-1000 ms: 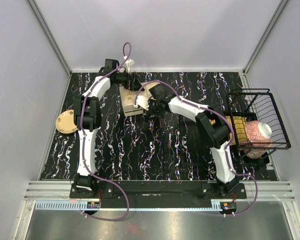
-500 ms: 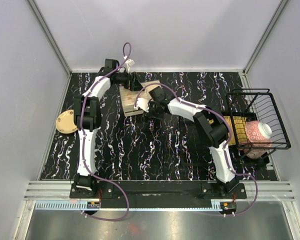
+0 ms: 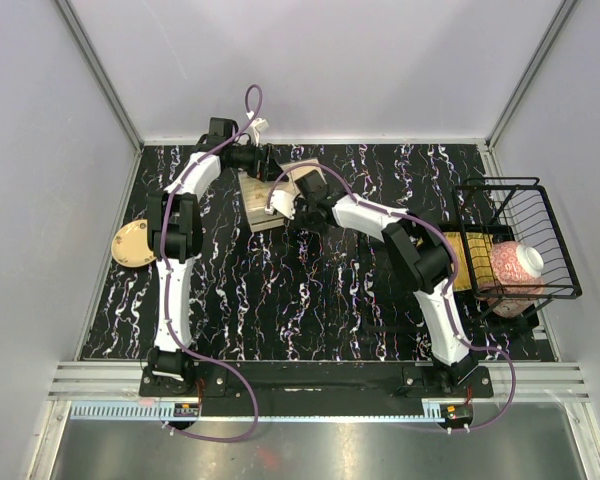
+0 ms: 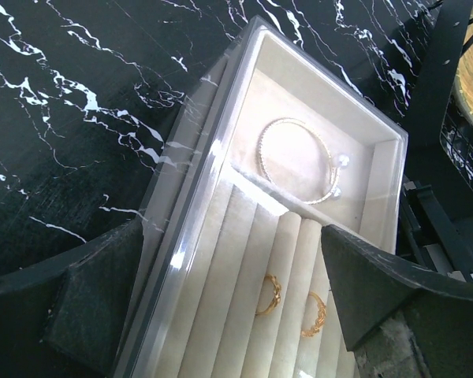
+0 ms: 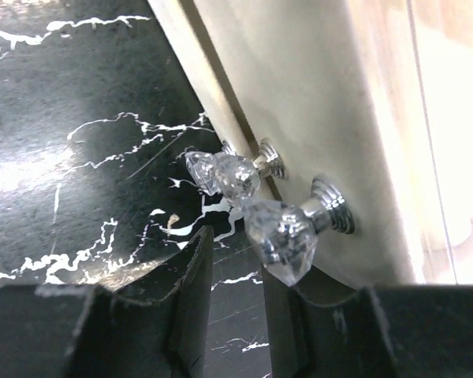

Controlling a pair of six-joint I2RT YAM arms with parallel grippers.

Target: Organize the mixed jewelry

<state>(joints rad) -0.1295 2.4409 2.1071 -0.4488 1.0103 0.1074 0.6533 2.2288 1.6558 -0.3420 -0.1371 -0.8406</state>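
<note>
A beige jewelry box (image 3: 265,205) stands at the back middle of the black marbled table. In the left wrist view its top tray (image 4: 221,169) holds two gold rings (image 4: 270,294) (image 4: 315,313) in the ring rolls and a thin bangle with pearl ends (image 4: 299,161) in the far compartment. My left gripper (image 4: 236,295) is open, its fingers on either side of the tray. My right gripper (image 5: 236,307) is at the box's front, slightly open with nothing between its fingers. Three crystal drawer knobs (image 5: 225,173) (image 5: 280,232) are there, the lowest just above its right finger.
A black wire basket (image 3: 520,245) at the right edge holds a pink patterned bowl (image 3: 515,265) and a yellow item. A round tan disc (image 3: 132,243) lies at the left edge. Both arms cross over the back middle of the table.
My right gripper has moved left and back, closer to the front of the jewelry box. The left arm has stayed over the box.
</note>
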